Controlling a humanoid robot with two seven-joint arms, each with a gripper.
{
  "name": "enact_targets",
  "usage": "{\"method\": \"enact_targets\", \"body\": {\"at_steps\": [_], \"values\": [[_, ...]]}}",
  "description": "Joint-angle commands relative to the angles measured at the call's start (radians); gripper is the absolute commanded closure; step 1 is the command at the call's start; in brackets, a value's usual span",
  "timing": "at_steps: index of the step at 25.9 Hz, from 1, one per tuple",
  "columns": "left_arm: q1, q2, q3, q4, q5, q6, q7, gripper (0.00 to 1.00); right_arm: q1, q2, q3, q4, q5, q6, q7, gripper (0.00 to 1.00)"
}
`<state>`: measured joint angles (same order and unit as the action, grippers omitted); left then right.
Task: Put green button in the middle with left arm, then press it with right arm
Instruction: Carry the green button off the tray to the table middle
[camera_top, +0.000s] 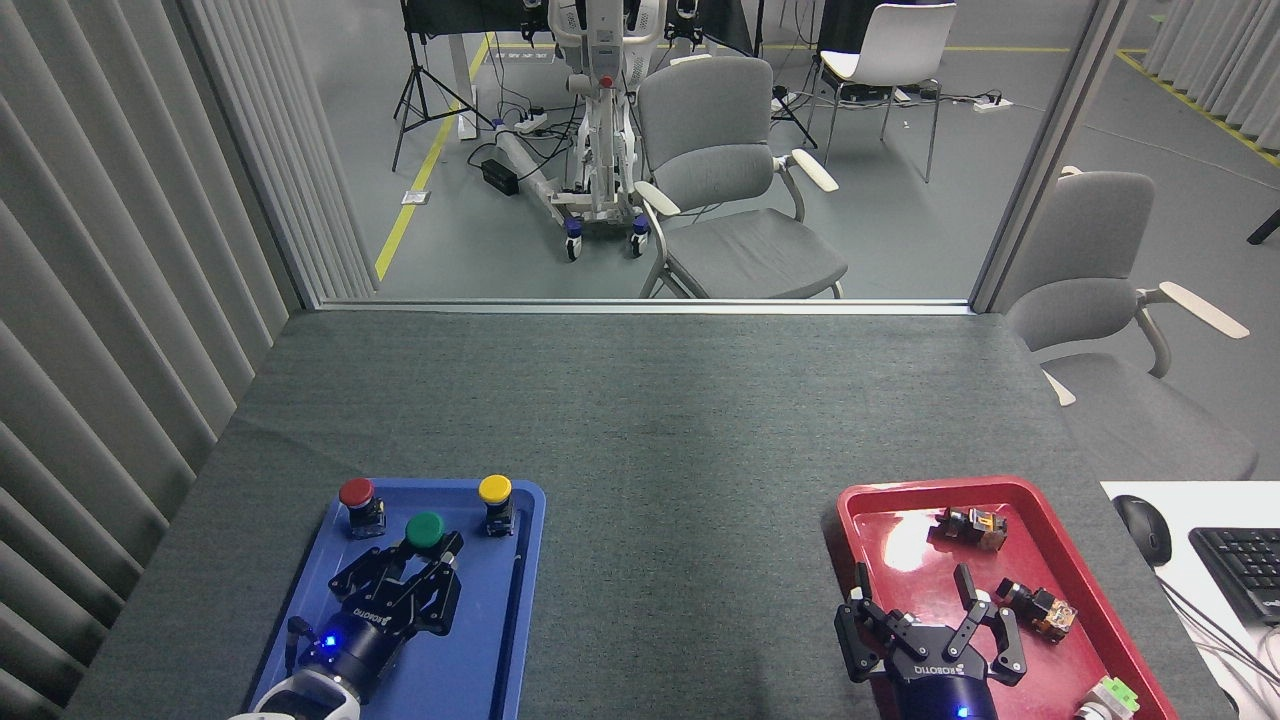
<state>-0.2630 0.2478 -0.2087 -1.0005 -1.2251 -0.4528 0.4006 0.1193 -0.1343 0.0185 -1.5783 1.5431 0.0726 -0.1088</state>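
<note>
Left end effector (428, 552), lettered ROBOTIQ, grips the green button (424, 529).

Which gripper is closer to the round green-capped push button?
Left. The left gripper is closed around the round green-capped push button over the blue tray; the right gripper hangs far right above the red tray.

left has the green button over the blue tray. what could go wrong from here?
1. The left gripper holds the green button only at its fingertips, by the base; it could slip or tilt while carried out over the blue tray rim.
2. The red button and yellow button stand close on either side; a wide swing may knock one.
3. The right gripper hangs open over the red tray, and its splayed fingers could catch parts there when it moves to press.
</note>
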Motion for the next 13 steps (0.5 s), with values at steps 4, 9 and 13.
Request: {"method": "enact_targets", "body": {"at_steps": [4,9,13], "values": [[-0.015,0.05,-0.205,-0.147,0.004,-0.101,0.049,1.0,0.0,-0.001,0.0,0.0,-0.001,0.001,0.0,0.0],[-0.134,0.001,-0.532,-0.132,0.004,-0.066,-0.028,1.0,0.002,-0.001,0.0,0.0,0.0,0.001,0.0,0.0],[-0.211,-0.143,-0.592,-0.021,0.009,-0.05,-0.08,1.0,0.002,-0.002,0.0,0.001,-0.001,0.001,0.0,0.0]]}}
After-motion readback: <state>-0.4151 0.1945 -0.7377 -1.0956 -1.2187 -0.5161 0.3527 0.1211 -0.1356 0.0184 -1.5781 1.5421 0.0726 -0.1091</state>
